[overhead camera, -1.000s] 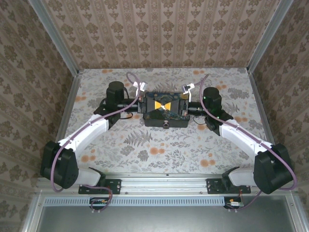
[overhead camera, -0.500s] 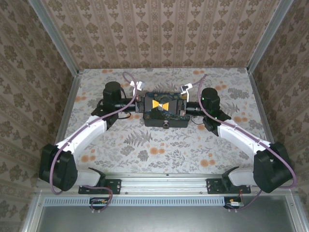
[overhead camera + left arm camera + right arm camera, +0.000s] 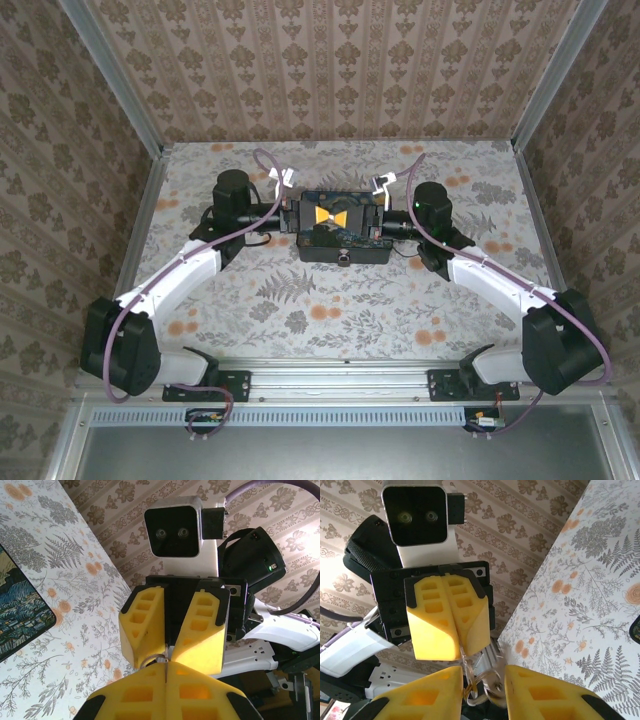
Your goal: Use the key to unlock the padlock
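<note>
Both grippers meet tip to tip above the black box [image 3: 337, 232] with the swirly blue-and-yellow lid. My left gripper [image 3: 165, 672] is shut on the key [image 3: 165, 666], a thin metal blade seen edge-on between its yellow fingers [image 3: 130, 695]. The key [image 3: 464, 656] runs from the left gripper [image 3: 451, 630] down to silvery key rings [image 3: 479, 692]. My right gripper [image 3: 484, 692] has its fingers [image 3: 420, 700] apart around those rings and a blurred silvery piece [image 3: 495, 682]. A small round metal fitting [image 3: 343, 257] sits on the box's front wall. I cannot pick out the padlock's body.
The floral table [image 3: 330, 310] stretches in front of the box toward the arm bases. Patterned walls [image 3: 330, 70] close in the back and both sides. Purple cables [image 3: 262, 160] loop above each wrist. A corner of the box lid [image 3: 20, 615] lies below the left wrist.
Both arms have shifted slightly left and toward the back wall together. The fingertips have stayed together over the box.
</note>
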